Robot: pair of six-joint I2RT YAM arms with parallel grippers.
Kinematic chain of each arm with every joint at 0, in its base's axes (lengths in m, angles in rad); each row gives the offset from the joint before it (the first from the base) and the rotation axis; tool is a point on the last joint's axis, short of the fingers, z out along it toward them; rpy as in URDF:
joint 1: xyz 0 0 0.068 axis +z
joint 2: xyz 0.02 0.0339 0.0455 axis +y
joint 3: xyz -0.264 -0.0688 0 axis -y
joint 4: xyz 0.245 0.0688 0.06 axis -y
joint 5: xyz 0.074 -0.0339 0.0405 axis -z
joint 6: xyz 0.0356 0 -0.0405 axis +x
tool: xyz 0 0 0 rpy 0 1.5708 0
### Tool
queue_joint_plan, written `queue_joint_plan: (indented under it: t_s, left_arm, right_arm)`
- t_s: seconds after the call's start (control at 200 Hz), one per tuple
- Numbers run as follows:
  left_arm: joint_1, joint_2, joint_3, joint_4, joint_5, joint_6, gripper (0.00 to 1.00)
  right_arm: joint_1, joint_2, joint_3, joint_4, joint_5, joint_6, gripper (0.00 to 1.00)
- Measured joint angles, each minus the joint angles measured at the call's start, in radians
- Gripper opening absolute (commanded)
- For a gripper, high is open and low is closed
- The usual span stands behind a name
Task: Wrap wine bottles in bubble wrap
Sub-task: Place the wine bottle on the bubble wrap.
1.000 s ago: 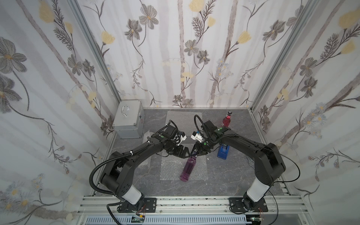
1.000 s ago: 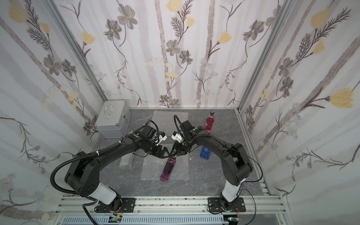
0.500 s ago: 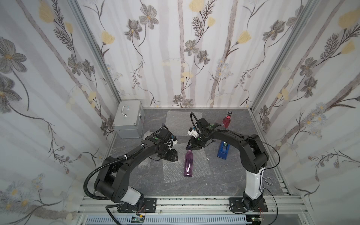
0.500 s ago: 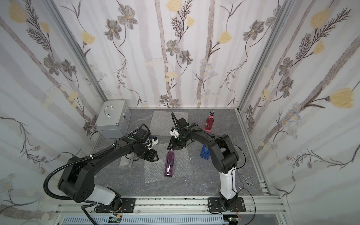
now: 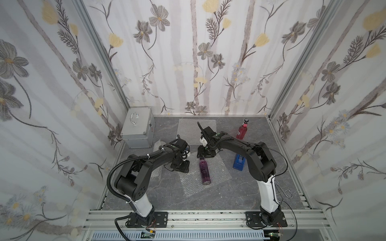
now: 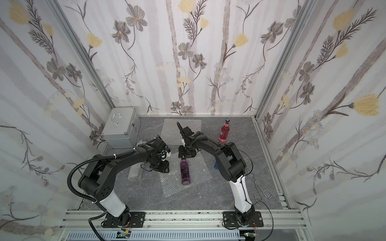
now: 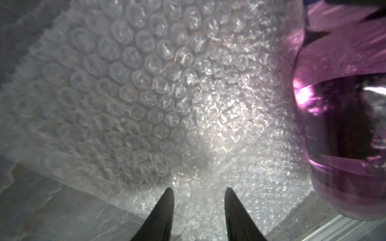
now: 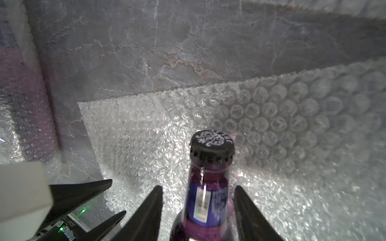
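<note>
Bubble wrap lies flat in the middle of the grey veined worktop. A second sheet lies far behind it, by the back wall. Both black arms reach in from the near rail and bend down over the middle sheet. The silver case stands at the far left.

Left of the middle sheet, partly under the left arm, lies a wrapped roll. Only the right wrist view shows purple through that roll's bubbles.

The purple bottle lies on its side on the middle sheet, cap far, base near. The red-pink bottle stands upright at the far right, well apart. A blue tape dispenser stands right of the sheet, half hidden by the right arm.

The right hand points down at the purple bottle's neck. Its fingers are spread, one on each side, with wrap showing between each tip and the glass.

The left hand is low over the sheet, just left of the bottle. Its fingers are apart with wrap showing in the gap. Whether they touch the sheet cannot be told.

The neck carries a blue label with a white barcode patch, its writing too blurred to read. The black cap bears ornate white lettering, also unreadable. The top views show neither.
</note>
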Motion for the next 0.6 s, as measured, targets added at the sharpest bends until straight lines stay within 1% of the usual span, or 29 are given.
queue_joint_plan:
  t_s: [0.025,0.05,0.075,0.2,0.35,0.445,0.51,0.6]
  left_arm:
    - [0.000,0.004,0.002,0.000,-0.008,0.000,0.41]
    - [0.000,0.008,0.003,0.000,-0.016,0.001,0.41]
    - [0.001,0.013,0.006,-0.002,-0.021,0.001,0.40]
    - [0.009,0.029,0.017,-0.001,-0.048,0.005,0.36]
    - [0.012,0.036,0.022,-0.003,-0.068,0.006,0.31]
    - [0.011,0.042,0.023,-0.003,-0.089,0.014,0.27]
    - [0.012,0.045,0.022,-0.004,-0.104,0.040,0.26]
    - [0.012,0.046,0.018,-0.003,-0.130,0.071,0.25]
  right_arm:
    - [0.008,-0.019,-0.008,-0.003,0.016,0.001,0.73]
    - [0.016,-0.042,-0.019,-0.003,0.034,0.007,0.77]
    - [0.026,-0.067,-0.033,-0.003,0.052,0.014,0.78]
    - [0.082,-0.172,-0.132,0.003,0.133,0.055,0.79]
    - [0.150,-0.206,-0.243,0.004,0.187,0.106,0.78]
    - [0.172,-0.202,-0.280,0.005,0.214,0.135,0.71]
    - [0.187,-0.187,-0.284,0.015,0.232,0.146,0.61]
    - [0.204,-0.165,-0.285,0.016,0.251,0.167,0.45]
